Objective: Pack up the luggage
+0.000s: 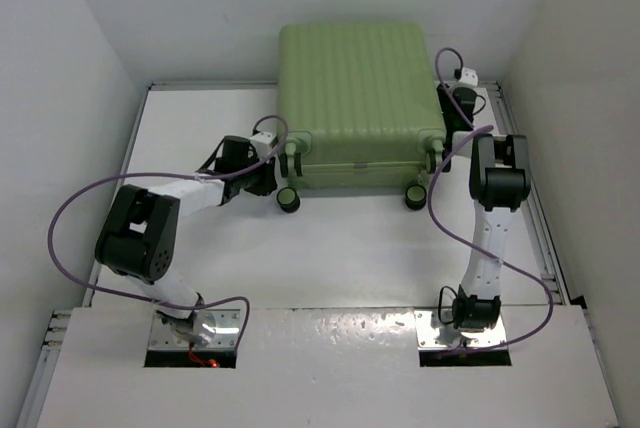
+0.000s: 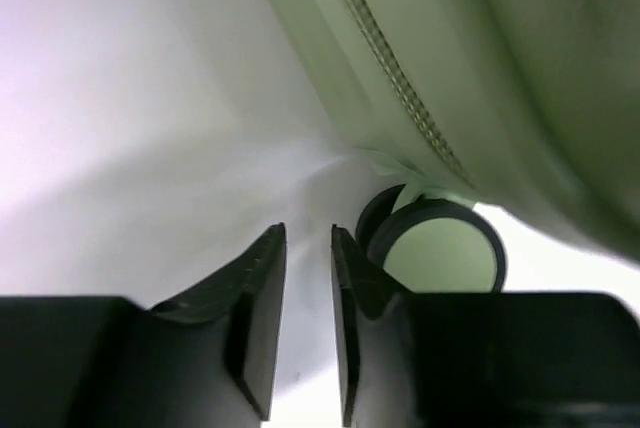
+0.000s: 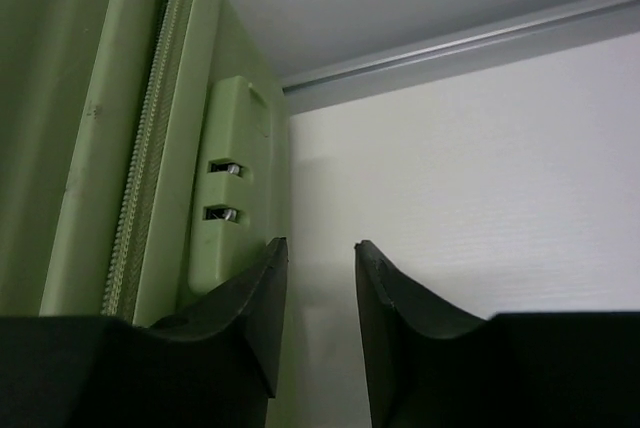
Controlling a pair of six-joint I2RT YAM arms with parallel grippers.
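Observation:
The luggage point(image 1: 360, 98) is a large light-green ribbed suitcase lying flat and closed at the back middle of the white table point(image 1: 350, 258). Four black wheels point(image 1: 288, 198) show at its near edge. My left gripper point(image 1: 277, 178) sits low at the suitcase's near left corner. In the left wrist view its jaws point(image 2: 308, 233) stand a narrow gap apart and empty, beside a wheel point(image 2: 440, 253) and below the zipper seam point(image 2: 390, 78). My right gripper point(image 1: 448, 106) is along the suitcase's right side. Its jaws point(image 3: 321, 244) are open and empty, next to a green plastic block point(image 3: 230, 188) on the shell point(image 3: 70, 148).
White walls close in the table on the left, back and right. A metal rail point(image 3: 450, 48) runs along the table's far edge. Purple cables point(image 1: 70, 218) loop off both arms.

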